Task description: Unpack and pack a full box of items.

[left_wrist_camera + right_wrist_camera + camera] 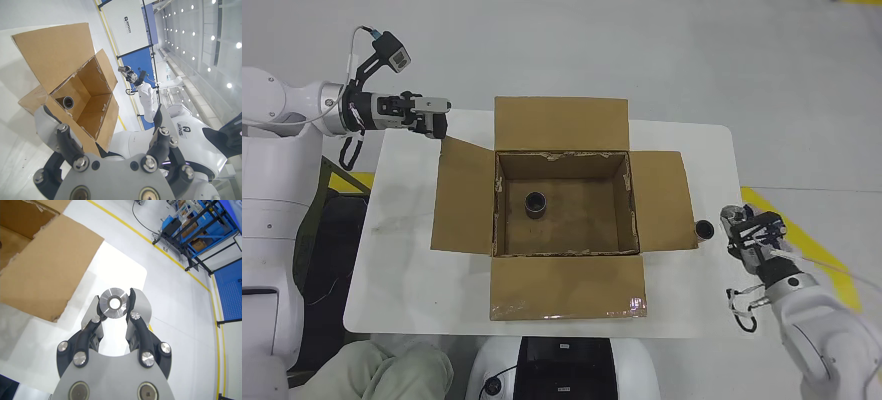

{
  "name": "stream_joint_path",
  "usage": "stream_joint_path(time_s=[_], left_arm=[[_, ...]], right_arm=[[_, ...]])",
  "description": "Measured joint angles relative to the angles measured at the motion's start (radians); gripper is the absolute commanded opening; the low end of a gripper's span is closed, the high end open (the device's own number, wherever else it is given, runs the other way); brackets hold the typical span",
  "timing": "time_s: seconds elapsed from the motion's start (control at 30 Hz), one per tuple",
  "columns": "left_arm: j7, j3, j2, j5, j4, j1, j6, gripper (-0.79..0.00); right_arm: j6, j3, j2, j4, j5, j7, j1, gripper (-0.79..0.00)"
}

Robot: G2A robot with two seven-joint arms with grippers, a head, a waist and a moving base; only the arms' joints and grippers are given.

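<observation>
Box [562, 200] sits open mid-counter [402, 260], flaps splayed. At the top view's upper left, the left gripper [435, 114] hovers by the counter's corner, fingers apart and empty. Left of centre inside the box stands one cylinder [535, 205]. At right, just off the flap, the right gripper [114, 307] is clamped on a second cylinder [122, 298]. It looks like machined metal, probably heavy, rigid and slick, best pinched across its round sides.
</observation>
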Motion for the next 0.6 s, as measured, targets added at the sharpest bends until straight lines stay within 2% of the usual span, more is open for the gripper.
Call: stream_joint_path(time_s=[0.3, 0.6], left_arm=[[0.0, 0.0, 0.0, 0.0, 0.0, 0.0, 0.0, 0.0], [0.0, 0.0, 0.0, 0.0, 0.0, 0.0, 0.0, 0.0]], right_arm=[[-0.023, -0.161, -0.002, -0.008, -0.014, 0.014, 0.142, -0.785], [-0.03, -0.368, -0.015, 0.058, -0.006, 0.037, 0.29, -0.785]])
